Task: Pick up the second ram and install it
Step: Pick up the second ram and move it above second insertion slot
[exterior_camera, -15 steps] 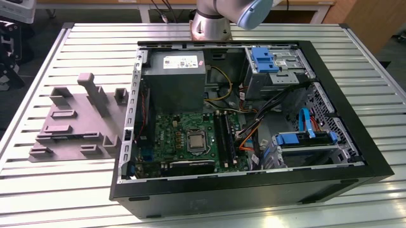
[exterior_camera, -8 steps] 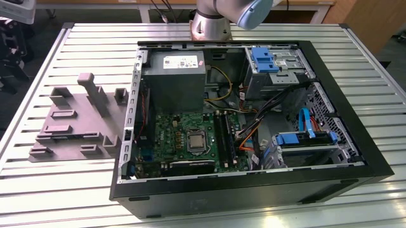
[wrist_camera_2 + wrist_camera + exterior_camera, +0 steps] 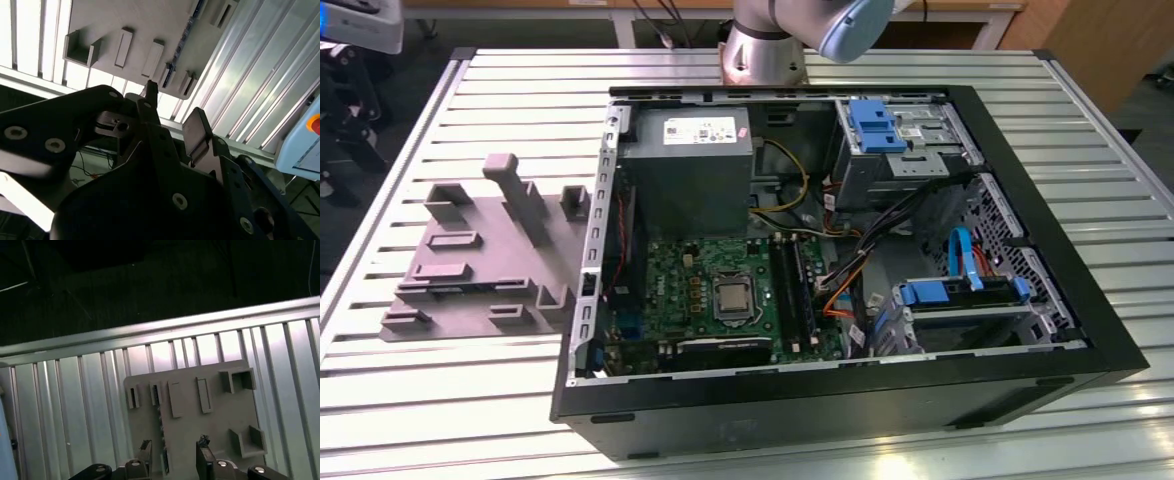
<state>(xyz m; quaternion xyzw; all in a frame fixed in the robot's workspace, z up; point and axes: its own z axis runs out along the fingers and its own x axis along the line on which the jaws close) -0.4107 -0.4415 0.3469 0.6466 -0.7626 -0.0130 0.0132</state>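
Black fingers (image 3: 202,450) partly open, empty, thin flat second ram (image 3: 186,34) in blocky grey holder (image 3: 215,407)

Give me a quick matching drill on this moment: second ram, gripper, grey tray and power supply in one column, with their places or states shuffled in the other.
Things:
1. second ram
2. gripper
3. grey tray
4. power supply

Places or states:
A. on the slatted table, at the exterior view's left of the case
B. open, over the tray
C. inside the case, near the arm's base
D. on edge in the tray

Pairs: 1-D, 2-B, 3-A, 4-C
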